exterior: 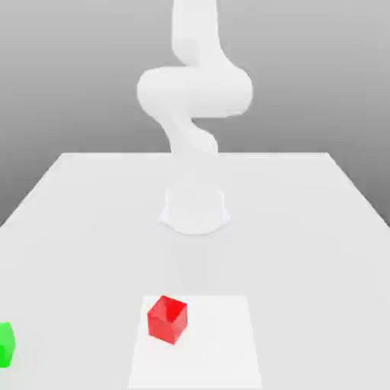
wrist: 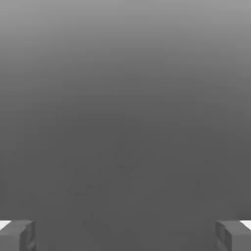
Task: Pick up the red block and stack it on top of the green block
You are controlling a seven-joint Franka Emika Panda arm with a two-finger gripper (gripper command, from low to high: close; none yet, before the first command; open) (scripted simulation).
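Observation:
The red block (exterior: 167, 319) lies on a paler square patch of the table, near the front and a little toward the exterior view's left. The green block (exterior: 6, 344) sits at the exterior view's far left edge, partly cut off by the frame. The two blocks are well apart. In the hand view my gripper (wrist: 125, 235) is open, its two grey fingertips (wrist: 18, 235) standing wide with nothing between them and plain grey background beyond.
The white arm (exterior: 194, 99) rises from its round base (exterior: 195, 209) at the middle of the white table (exterior: 305, 228). A lighter square patch (exterior: 221, 343) marks the table's front middle.

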